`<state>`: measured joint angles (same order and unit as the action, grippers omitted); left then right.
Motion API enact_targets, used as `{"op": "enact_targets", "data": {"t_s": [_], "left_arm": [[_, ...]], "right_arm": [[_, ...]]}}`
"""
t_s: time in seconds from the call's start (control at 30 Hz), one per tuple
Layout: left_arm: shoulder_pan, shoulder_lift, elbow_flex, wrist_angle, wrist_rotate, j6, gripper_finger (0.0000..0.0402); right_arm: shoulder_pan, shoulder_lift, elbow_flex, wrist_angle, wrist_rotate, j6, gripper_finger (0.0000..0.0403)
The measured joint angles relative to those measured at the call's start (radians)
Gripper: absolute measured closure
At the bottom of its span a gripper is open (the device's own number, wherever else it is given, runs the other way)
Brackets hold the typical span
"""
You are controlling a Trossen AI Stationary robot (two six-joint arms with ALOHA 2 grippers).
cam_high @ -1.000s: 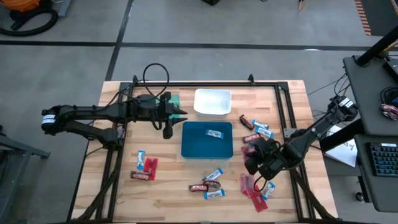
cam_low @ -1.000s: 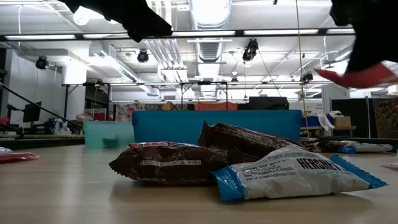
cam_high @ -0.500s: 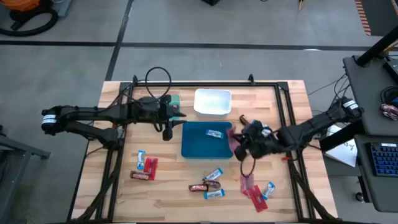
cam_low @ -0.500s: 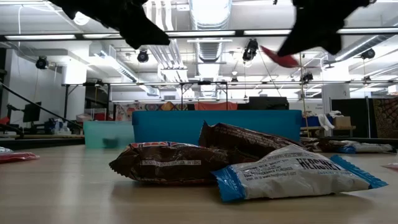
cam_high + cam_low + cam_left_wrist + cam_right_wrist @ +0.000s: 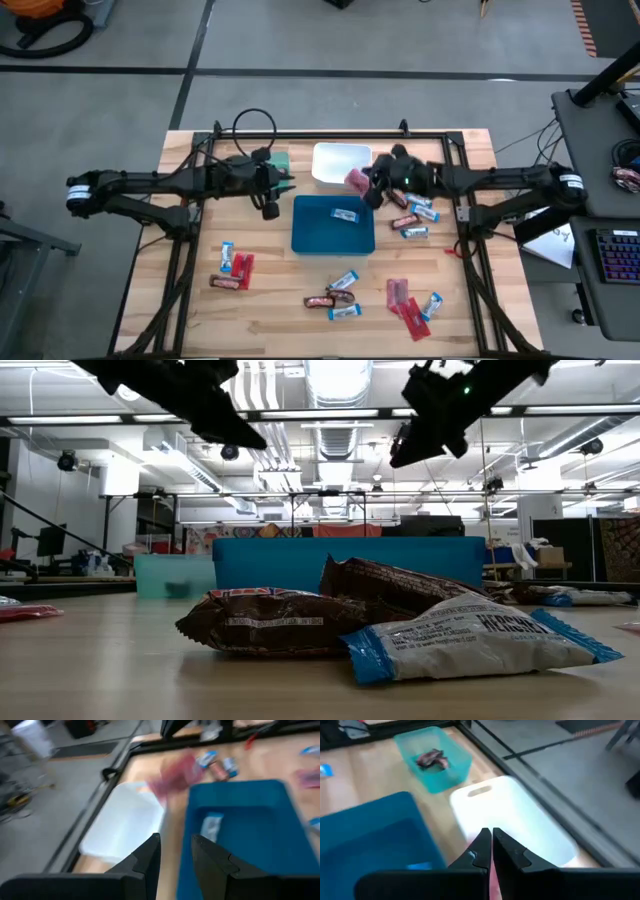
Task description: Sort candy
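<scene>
My right gripper [image 5: 368,184] is shut on a flat red packet [image 5: 356,181], in the air beside the white tray's [image 5: 341,165] near right corner. My left gripper [image 5: 282,181] hangs open next to the green tray [image 5: 281,160], touching nothing; its wrist view looks over the white tray [image 5: 125,825] and the blue tray [image 5: 240,815]. A blue-and-white bar [image 5: 345,215] lies in the blue tray [image 5: 320,235]. A brown bar [image 5: 431,758] lies in the green tray [image 5: 455,767]. Other candies lie on the table, among them brown bars [image 5: 270,622] and a blue-and-white bar [image 5: 470,640]. My right gripper pinches the red packet between its two fingers [image 5: 481,845], coming about level from the table's right. The packet's free part [image 5: 354,180] sticks out past the fingertips toward the table's left. It is lifted clear of the table and the trays.
Loose candies lie in groups: near left [image 5: 235,266], near middle [image 5: 340,295], near right [image 5: 410,300] and right of the blue tray [image 5: 412,210]. A black frame [image 5: 300,135] runs along the table's far edge. Bare wood shows between the blue tray and the near groups.
My right gripper has carried the red packet from the table's near right part toward the far edge and the left, past the blue tray's right side, up to the white tray. It has stayed shut on the packet, which stays lifted clear.
</scene>
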<state>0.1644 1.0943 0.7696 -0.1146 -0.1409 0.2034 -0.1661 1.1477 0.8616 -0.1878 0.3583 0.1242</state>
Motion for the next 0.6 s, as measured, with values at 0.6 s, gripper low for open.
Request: {"op": "enact_targets", "data": {"t_s": [0.6], "left_arm": [[0.061, 0.0, 0.0, -0.024, -0.086, -0.003, 0.0309]], "right_arm": [[-0.249, 0.0, 0.0, 0.03, -0.396, -0.1, 0.0394]]}}
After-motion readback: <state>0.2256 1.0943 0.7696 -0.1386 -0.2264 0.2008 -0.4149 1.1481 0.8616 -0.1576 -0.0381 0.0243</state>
